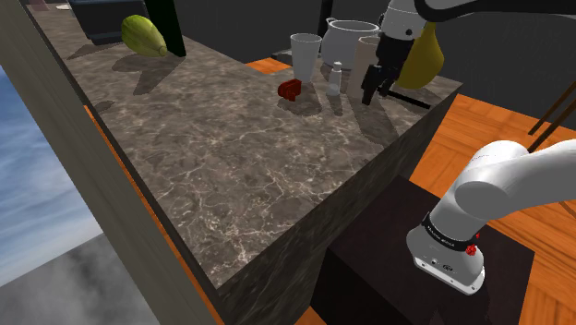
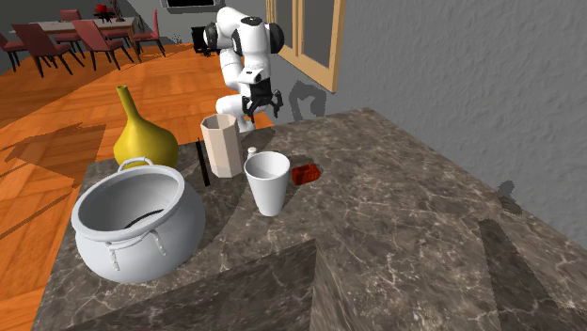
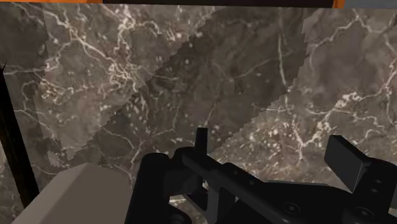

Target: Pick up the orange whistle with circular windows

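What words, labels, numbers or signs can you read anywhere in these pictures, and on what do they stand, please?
None can be read.
A small dark mark on the arm, near its base: too small to read.
The red whistle, white cup, pot and countertop bear no lettering.

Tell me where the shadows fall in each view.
Shoulder view: the green gourd throws soft shadows over the marble counter; second exterior view: the shadow of the arm lands on the grey wall, and a broad dark band crosses the counter's near end; wrist view: jagged-edged shadow bands cross the marble.
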Controlling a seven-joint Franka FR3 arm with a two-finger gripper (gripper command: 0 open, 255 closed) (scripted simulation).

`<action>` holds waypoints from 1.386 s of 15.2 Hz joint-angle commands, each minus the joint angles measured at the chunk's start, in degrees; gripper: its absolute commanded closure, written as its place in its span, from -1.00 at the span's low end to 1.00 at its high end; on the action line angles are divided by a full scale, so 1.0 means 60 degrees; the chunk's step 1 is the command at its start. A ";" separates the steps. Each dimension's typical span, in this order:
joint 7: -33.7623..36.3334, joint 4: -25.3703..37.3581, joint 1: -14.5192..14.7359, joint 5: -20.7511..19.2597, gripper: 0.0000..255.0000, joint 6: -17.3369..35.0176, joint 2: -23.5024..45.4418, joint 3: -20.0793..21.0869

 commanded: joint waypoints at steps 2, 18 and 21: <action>0.0298 0.0219 -0.0027 0.0072 -1.00 0.0150 0.0385 0.0156; 0.4993 0.5598 -0.0595 -0.0382 -1.00 0.0855 0.6854 0.1798; 0.5811 0.7043 -0.0553 -0.0694 -1.00 0.0583 0.8147 0.1859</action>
